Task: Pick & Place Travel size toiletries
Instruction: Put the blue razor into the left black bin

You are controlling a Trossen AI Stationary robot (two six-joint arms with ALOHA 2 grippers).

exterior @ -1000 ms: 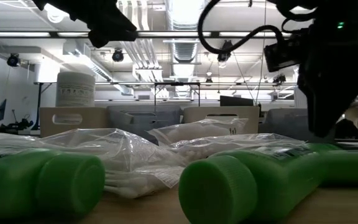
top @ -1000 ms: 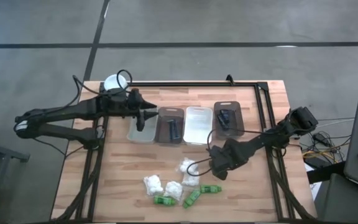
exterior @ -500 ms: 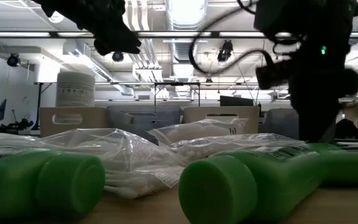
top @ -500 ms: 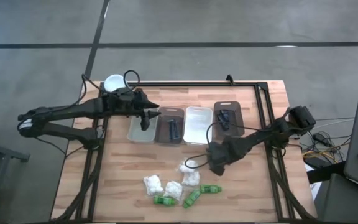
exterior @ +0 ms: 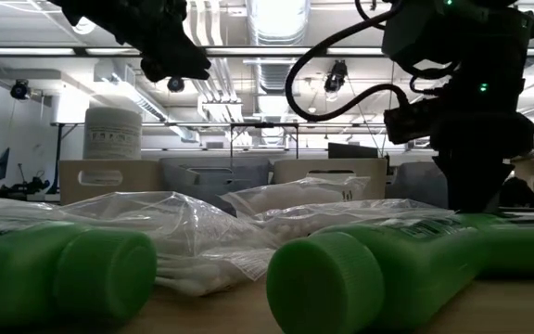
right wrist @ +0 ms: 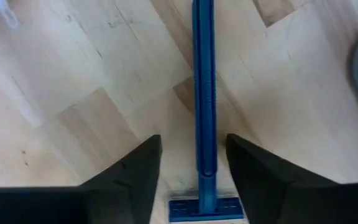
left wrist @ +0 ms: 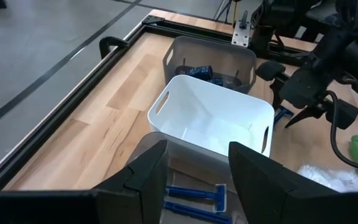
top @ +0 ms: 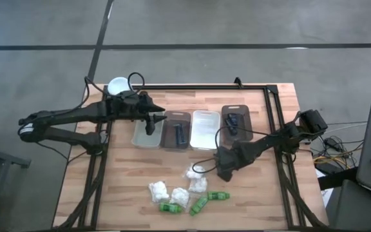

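Note:
My right gripper [top: 223,171] is low over the table near the puffs, open. In the right wrist view [right wrist: 192,140] its fingers stand either side of a thin blue razor [right wrist: 204,93] lying flat on the wood, without touching it. My left gripper [top: 152,122] hovers open above the row of trays. Below its fingers [left wrist: 197,146], blue razors [left wrist: 191,200] lie in a tray. White puffs in clear wrap [top: 179,193] and several green bottles [top: 198,205] lie near the table's near edge. Small dark items [top: 236,120] lie in the rightmost tray.
Four rectangular trays [top: 205,138] stand in a row across the table's middle. A tall white cylinder [top: 117,85] stands at the far left corner. A black frame rail [top: 205,86] runs along the far and right edges. Bare wood lies between trays and puffs.
My right gripper has come down closer to the table and shifted slightly toward the table's left, then held still. My left gripper has moved a little toward the table's right over the trays.

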